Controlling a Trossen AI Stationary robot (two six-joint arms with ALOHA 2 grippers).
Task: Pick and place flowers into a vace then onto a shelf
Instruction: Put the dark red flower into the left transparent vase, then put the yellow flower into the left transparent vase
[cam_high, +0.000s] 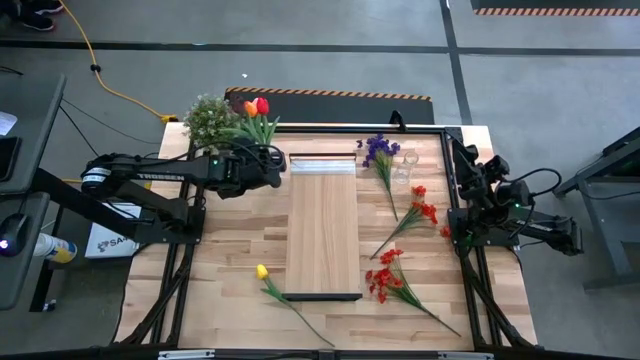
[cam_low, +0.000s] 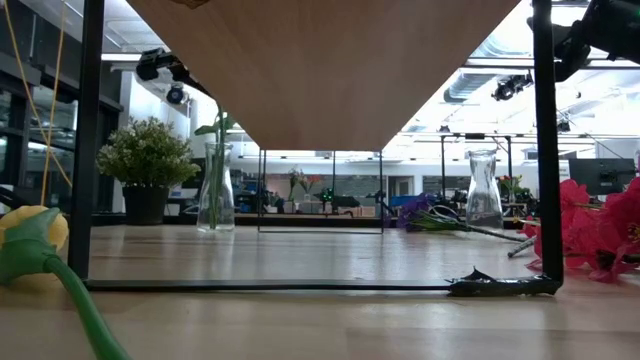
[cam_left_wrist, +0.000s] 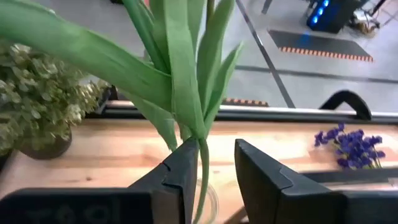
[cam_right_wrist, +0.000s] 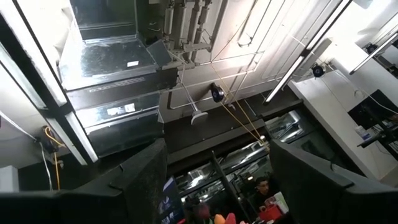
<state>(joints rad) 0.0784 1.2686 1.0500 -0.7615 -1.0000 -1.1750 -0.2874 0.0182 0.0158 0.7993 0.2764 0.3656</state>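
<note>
Your left end effector (cam_left_wrist: 214, 180) hovers over the vase (cam_low: 216, 190) at the worktop's (cam_high: 230, 250) far left, fingers parted around the tulip stems (cam_left_wrist: 202, 168) without gripping. Your right end effector (cam_right_wrist: 217, 180) waits open, empty. Other flowers (cam_high: 400, 215) lie beside the shelf (cam_high: 322, 235).

- You have a bushy potted plant (cam_high: 208, 120) at upper left of the high view.
- Your yellow cable (cam_high: 100, 75) crosses the floor, upper left.

black jointed left arm (cam_high: 150, 178) with white lettering; right arm (cam_high: 500, 205) seemingly black too.
</note>
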